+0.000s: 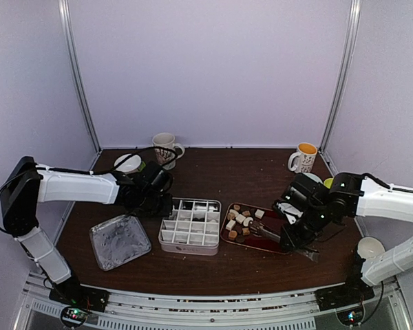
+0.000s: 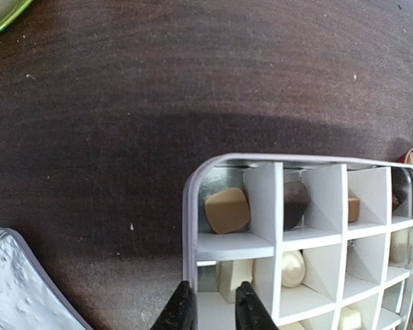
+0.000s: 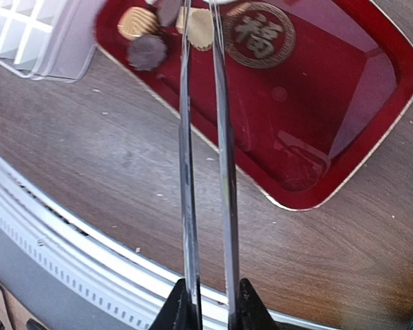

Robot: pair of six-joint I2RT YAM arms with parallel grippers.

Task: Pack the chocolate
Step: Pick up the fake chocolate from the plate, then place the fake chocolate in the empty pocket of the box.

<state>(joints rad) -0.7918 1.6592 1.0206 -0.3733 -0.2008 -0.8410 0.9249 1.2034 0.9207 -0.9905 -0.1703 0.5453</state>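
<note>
A white divided box (image 1: pixel 190 248) sits mid-table, and several of its cells hold chocolate: a tan piece (image 2: pixel 227 210), a dark one (image 2: pixel 295 203) and a white round one (image 2: pixel 292 268). My left gripper (image 2: pixel 215 307) hovers open over the box's far-left corner. A white piece (image 2: pixel 234 276) lies in the cell just beyond its fingertips, apart from them. My right gripper (image 3: pixel 215 302) is shut on long metal tongs (image 3: pixel 224 172). The tongs reach into a red tray (image 3: pixel 316 89) among loose chocolate (image 1: pixel 239 220). Their tips run off the top edge of the right wrist view.
A silver lid (image 1: pixel 119 240) lies left of the box. Two mugs (image 1: pixel 166 148) (image 1: pixel 304 158) stand at the back, with a green-rimmed bowl (image 1: pixel 127 163) at the back left. A white cup (image 1: pixel 369 247) sits far right. The table's metal rail (image 3: pixel 69 254) runs under the tongs.
</note>
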